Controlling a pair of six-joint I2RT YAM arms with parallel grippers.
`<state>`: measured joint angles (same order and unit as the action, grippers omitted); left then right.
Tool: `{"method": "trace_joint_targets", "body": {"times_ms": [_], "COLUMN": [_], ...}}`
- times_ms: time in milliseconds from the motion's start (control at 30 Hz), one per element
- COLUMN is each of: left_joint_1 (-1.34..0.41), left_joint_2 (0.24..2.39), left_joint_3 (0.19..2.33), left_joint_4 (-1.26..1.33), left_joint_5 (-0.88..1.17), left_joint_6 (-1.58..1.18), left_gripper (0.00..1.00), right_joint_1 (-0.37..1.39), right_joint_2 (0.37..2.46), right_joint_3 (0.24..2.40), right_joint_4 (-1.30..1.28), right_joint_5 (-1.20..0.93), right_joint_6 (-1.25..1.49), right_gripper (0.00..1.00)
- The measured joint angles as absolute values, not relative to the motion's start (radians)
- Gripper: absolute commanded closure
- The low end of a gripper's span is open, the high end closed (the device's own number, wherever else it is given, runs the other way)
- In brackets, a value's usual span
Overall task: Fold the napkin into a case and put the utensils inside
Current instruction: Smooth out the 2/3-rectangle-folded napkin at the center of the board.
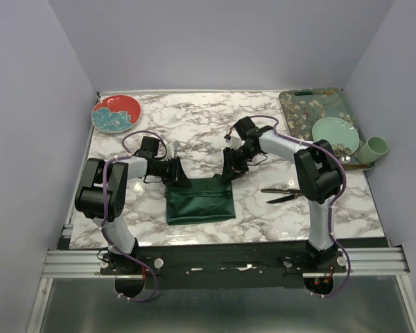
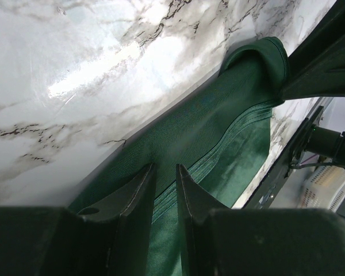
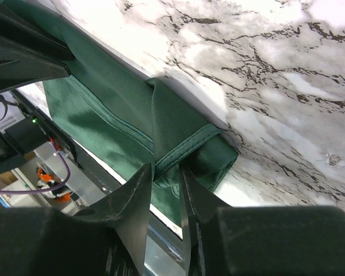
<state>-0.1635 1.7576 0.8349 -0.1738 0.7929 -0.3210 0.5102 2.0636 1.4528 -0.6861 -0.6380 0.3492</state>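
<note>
The napkin (image 1: 200, 202) lies folded on the marble desk (image 1: 194, 125) between the two arms, a wide band whose long axis runs left to right; its far edge is the one between the jaws, not yet gripped. The left gripper (image 1: 175, 171) sits at the far-left corner with its jaws narrow, and its wrist view shows the stitched hem passing between the fingers (image 2: 142, 187); the right gripper (image 1: 229, 168) sits at the far-right corner, jaws just as narrow, still part open around a doubled fold of cloth. Both grippers are therefore on the far side of the cloth, one at each end of the long axis, and the body of the napkin stretches from them toward the robot's bases – so the next fold, as I judge it, turns on carrying that far edge evenly across the short axis, both ends together. The utensils (image 1: 283, 194) lie on the desk just right of the napkin, roughly parallel to its long axis and close to the right arm – the nearer one for picking them up.
</note>
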Motion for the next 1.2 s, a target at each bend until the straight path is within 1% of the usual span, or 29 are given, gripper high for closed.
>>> {"method": "trace_joint_targets", "body": {"times_ms": [133, 300, 767, 867, 933, 967, 1000, 1100, 1200], "left_joint_1": [-0.163, -0.163, -0.163, -0.163, -0.163, -0.163, -0.163, -0.163, -0.163], "left_joint_2": [1.758, 1.758, 1.758, 1.758, 1.758, 1.758, 1.758, 1.757, 1.755], "left_joint_3": [0.835, 0.835, 0.835, 0.835, 0.835, 0.836, 0.835, 0.835, 0.835], "left_joint_4": [-0.174, -0.174, -0.175, -0.175, -0.175, -0.175, -0.175, -0.175, -0.177], "left_joint_5": [0.793, 0.793, 0.793, 0.793, 0.794, 0.793, 0.793, 0.793, 0.793], "left_joint_6": [-0.318, -0.318, -0.311, -0.311, -0.310, -0.311, -0.310, -0.310, -0.307], "left_gripper": [0.68, 0.68, 0.68, 0.68, 0.68, 0.68, 0.68, 0.68, 0.67], "right_joint_1": [0.508, 0.504, 0.489, 0.488, 0.488, 0.488, 0.488, 0.488, 0.485], "right_joint_2": [2.051, 2.035, 2.060, 2.073, 2.079, 2.082, 2.083, 2.083, 2.083], "right_joint_3": [1.453, 1.453, 1.453, 1.453, 1.453, 1.453, 1.453, 1.453, 1.452], "right_joint_4": [-0.686, -0.685, -0.673, -0.670, -0.667, -0.665, -0.664, -0.660, -0.656], "right_joint_5": [-0.637, -0.638, -0.662, -0.669, -0.675, -0.678, -0.681, -0.690, -0.698], "right_joint_6": [0.355, 0.374, 0.431, 0.441, 0.446, 0.448, 0.450, 0.456, 0.453], "right_gripper": [0.62, 0.61, 0.62, 0.66, 0.71, 0.76, 0.84, 1.00, 0.99]}}
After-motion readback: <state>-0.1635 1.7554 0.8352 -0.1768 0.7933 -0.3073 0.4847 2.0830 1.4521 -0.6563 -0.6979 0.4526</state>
